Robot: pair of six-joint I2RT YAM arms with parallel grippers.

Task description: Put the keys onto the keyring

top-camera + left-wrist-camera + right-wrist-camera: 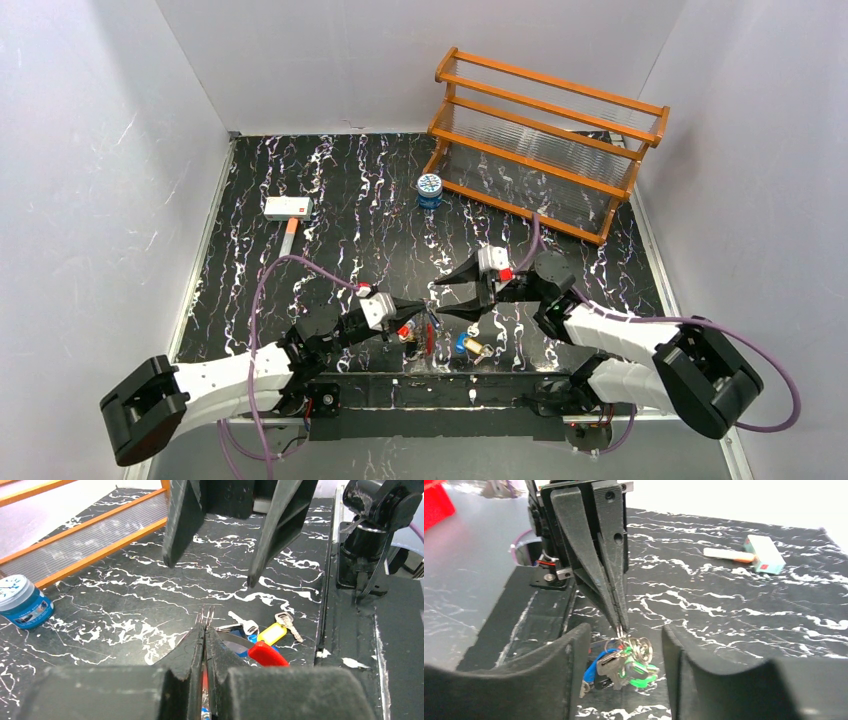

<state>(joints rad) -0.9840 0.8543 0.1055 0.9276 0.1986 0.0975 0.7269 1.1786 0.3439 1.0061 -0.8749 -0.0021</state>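
Our left jaws are shut tight on the thin keyring (pixel 206 615), well above the counter (pixel 125 605). Our right jaws stand open near it, holding nothing. We see keys (pixel 624 666) bunched under the ring and 1 yellow key (pixel 272 632) lying beside them.

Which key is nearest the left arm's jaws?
The red-headed key, right beside the shut jaws; the yellow-headed key and the blue one lie farther out.

Top view looks down over the whole bench (pixel 350 200); wrist views sit low, facing each other, sharing the keys (pixel 626 666).
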